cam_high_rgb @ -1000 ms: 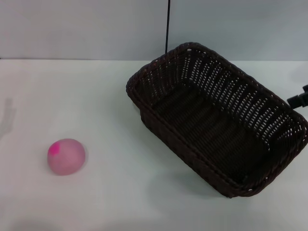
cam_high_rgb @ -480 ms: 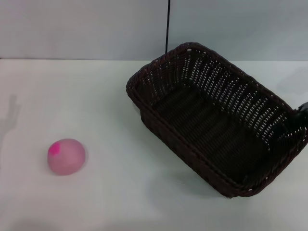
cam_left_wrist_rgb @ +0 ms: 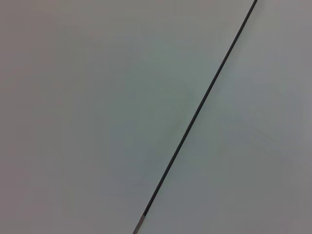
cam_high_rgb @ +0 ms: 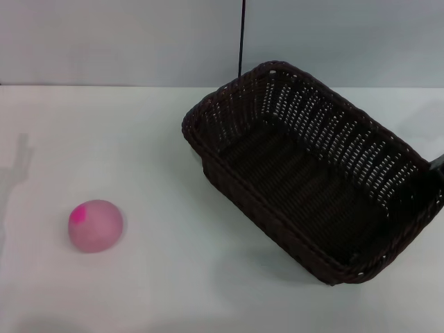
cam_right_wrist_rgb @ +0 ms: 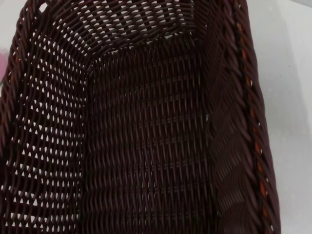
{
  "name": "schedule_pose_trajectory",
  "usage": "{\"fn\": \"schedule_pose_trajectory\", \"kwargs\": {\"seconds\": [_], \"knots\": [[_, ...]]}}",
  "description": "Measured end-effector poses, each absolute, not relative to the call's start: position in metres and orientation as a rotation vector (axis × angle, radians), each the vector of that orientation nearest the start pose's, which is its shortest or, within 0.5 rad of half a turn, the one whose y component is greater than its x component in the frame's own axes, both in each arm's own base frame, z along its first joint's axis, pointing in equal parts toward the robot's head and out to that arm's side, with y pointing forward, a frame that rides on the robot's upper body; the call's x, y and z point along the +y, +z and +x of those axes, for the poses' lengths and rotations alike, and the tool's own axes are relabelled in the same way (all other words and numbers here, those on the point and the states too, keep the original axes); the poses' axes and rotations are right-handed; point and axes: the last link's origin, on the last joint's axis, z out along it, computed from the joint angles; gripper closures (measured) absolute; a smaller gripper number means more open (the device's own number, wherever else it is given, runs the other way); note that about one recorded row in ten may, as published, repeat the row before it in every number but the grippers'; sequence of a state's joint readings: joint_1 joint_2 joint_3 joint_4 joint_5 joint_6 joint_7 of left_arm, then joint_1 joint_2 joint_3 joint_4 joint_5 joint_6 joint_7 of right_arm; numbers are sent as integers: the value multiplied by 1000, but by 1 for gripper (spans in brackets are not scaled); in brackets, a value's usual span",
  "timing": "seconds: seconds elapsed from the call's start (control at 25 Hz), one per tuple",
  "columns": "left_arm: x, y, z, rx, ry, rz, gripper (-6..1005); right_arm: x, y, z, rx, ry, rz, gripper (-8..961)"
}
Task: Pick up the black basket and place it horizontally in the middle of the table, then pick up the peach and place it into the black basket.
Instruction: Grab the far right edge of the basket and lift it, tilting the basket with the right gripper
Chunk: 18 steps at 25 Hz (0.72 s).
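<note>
We find the black basket (cam_high_rgb: 312, 173) lying diagonally on the worktop (cam_high_rgb: 159, 277), right of centre, so it needs turning. The peach (cam_high_rgb: 95, 225) sits well left. Right gripper (cam_high_rgb: 437, 165) barely visible; its opening cannot be judged.

head: high, downward | right wrist: close over black basket (cam_right_wrist_rgb: 146, 126)
</note>
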<state>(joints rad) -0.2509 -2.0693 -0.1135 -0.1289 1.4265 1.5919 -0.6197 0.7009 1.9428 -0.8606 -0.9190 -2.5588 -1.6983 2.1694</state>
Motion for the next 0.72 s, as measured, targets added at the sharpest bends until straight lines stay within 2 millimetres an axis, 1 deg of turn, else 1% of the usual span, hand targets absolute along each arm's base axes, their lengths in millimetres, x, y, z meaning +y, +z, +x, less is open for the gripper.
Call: {"fn": "schedule_pose_trajectory", "kwargs": {"seconds": [0.2, 0.48, 0.6, 0.64, 0.68, 0.72], "knots": [[241, 27, -364, -776, -1159, -1216, 231, 365, 64, 259, 1201, -297, -2685, 595], [241, 27, -364, -784, -1166, -1213, 231, 363, 65, 263, 1212, -268, -2671, 772], [241, 27, -364, -784, -1167, -1213, 231, 363, 69, 263, 1206, -224, -2670, 772], [241, 27, -364, -784, -1167, -1213, 231, 362, 71, 262, 1199, -187, -2674, 772], [240, 27, -364, -784, -1167, -1213, 231, 360, 74, 260, 1183, -102, -2696, 772], [240, 27, -364, -784, -1167, -1213, 231, 360, 74, 260, 1183, -102, -2696, 772]]}}
